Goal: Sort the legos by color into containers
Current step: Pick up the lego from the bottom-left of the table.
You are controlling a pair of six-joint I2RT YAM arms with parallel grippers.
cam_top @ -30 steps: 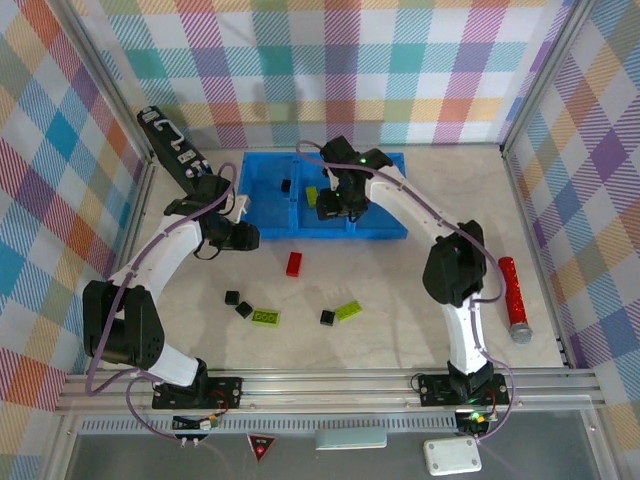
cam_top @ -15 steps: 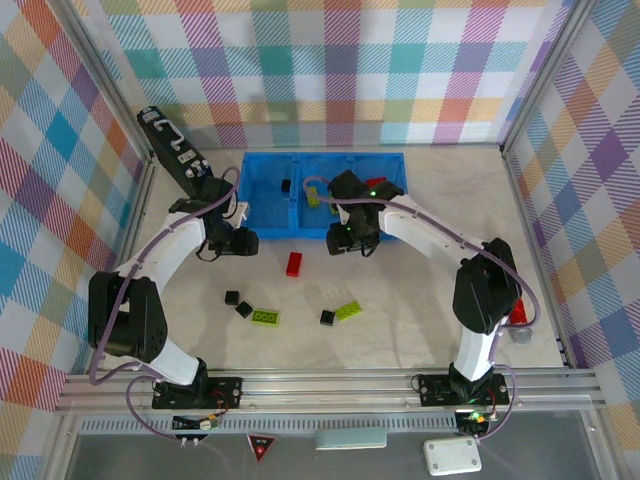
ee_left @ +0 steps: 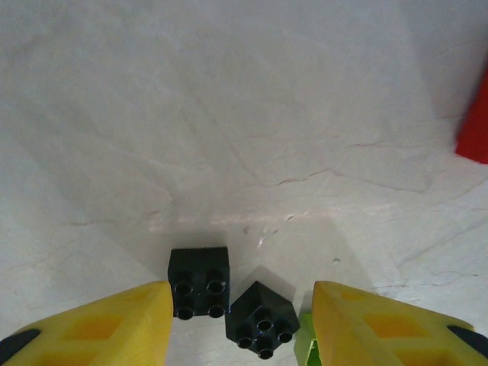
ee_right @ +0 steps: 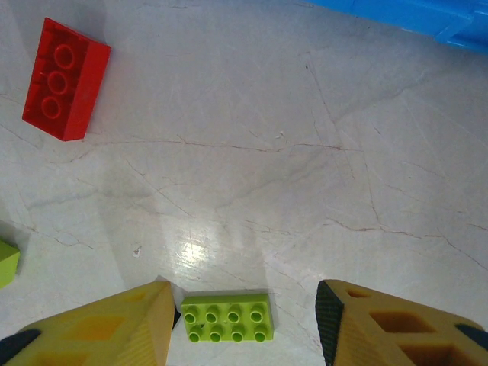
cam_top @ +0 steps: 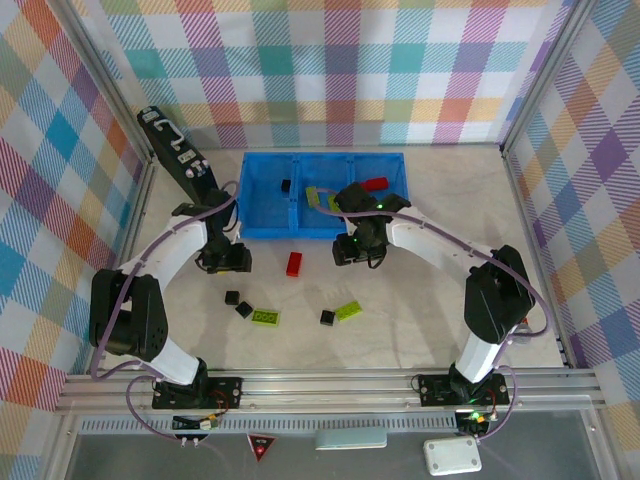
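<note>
The blue bin [cam_top: 262,205] lies at the back; its containers hold a black lego [cam_top: 286,186], a green lego [cam_top: 314,197] and a red lego [cam_top: 374,184]. On the table lie a red lego [cam_top: 294,263] [ee_right: 65,78], two black legos [cam_top: 232,297] [cam_top: 244,310], a green one [cam_top: 266,317], another black one [cam_top: 327,317] and a green one [cam_top: 348,310]. My left gripper [cam_top: 225,258] [ee_left: 240,305] hangs open above two black legos [ee_left: 199,280] [ee_left: 261,316]. My right gripper [cam_top: 357,248] [ee_right: 244,305] hovers open behind a green lego [ee_right: 227,317], holding nothing.
A black panel with white marks [cam_top: 172,145] leans at the back left beside the bin. Checked cloth walls close in the left, back and right sides. The bin's front edge [ee_right: 412,15] is just beyond the right gripper.
My right arm has drawn back from over the bin to above the table, and a red lego now shows in the right compartment. My left gripper has shifted nearer, toward the black legos.
</note>
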